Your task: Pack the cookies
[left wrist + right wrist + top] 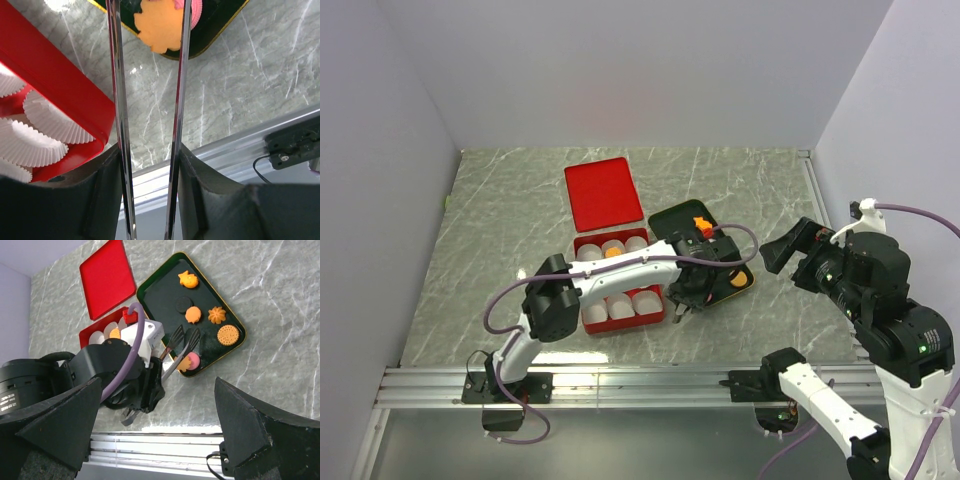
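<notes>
The left end effector (pixel 150 200) is clamped on tongs (pixel 118 100), whose long blades run straight ahead and straddle an orange cookie (pixel 159 25) at the near corner of the black tray (pixel 212 12), with a pink cookie (pixel 196 11) just beside it. The right end effector (pixel 155 425) hangs wide open and empty, well off to the side and farther from both.

At the top edge of the left wrist view, we are seeing the orange cookie (pixel 159 27) cut off and the pink cookie (pixel 197 9) mostly hiding behind a metal blade (pixel 181 75); overhead, at centre, the left arm (pixel 620 268) is covering part of the red box (pixel 620 318)
</notes>
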